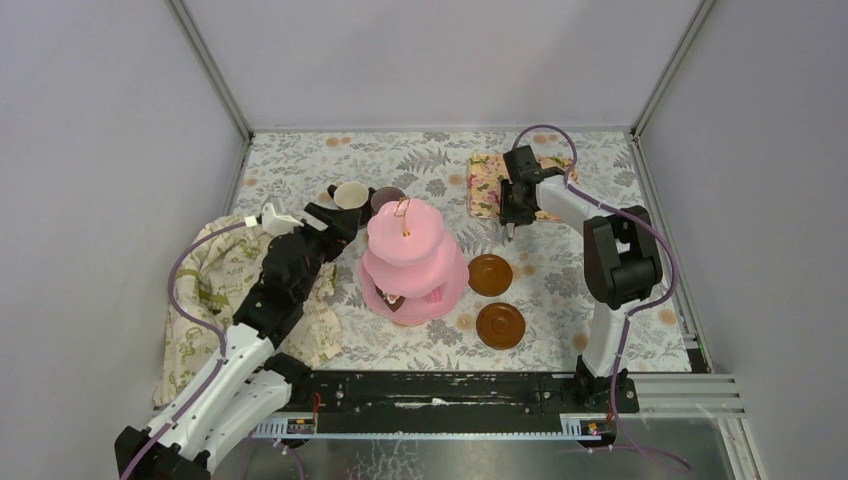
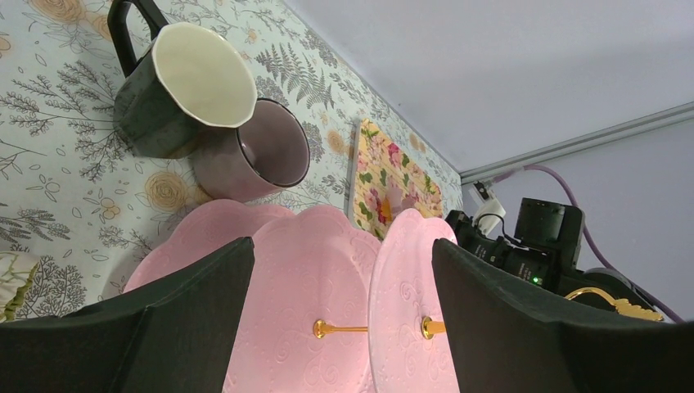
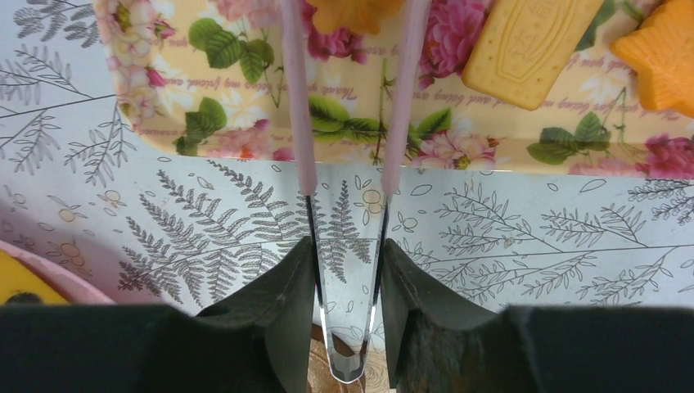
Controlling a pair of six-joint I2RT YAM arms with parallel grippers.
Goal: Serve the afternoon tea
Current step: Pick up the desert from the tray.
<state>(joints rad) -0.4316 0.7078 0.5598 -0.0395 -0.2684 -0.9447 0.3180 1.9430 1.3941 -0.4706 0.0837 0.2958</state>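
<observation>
Right now the right gripper (image 3: 348, 250) is squeezing a pair of pink tongs (image 3: 299, 123), its jaws closed on the two arms. The tong tips are sitting either side of an orange sweet (image 3: 352, 12) on the tray (image 3: 164, 106), which is lying beyond the stand (image 1: 410, 255) on its right. So the step in hand is, I'd say, picking sweets off the tray to fill the stand. The left gripper (image 2: 342, 250) is hovering just left of the stand with its jaws wide apart and gripping nothing. Two mugs (image 2: 184, 82) are standing behind the stand and two saucers (image 1: 490, 274) to its right, with nothing on them. Next, the right arm is needing a steady squeeze, a lift clear of the tray's rim, then a carry over to a free tier, avoiding the gold handle.
</observation>
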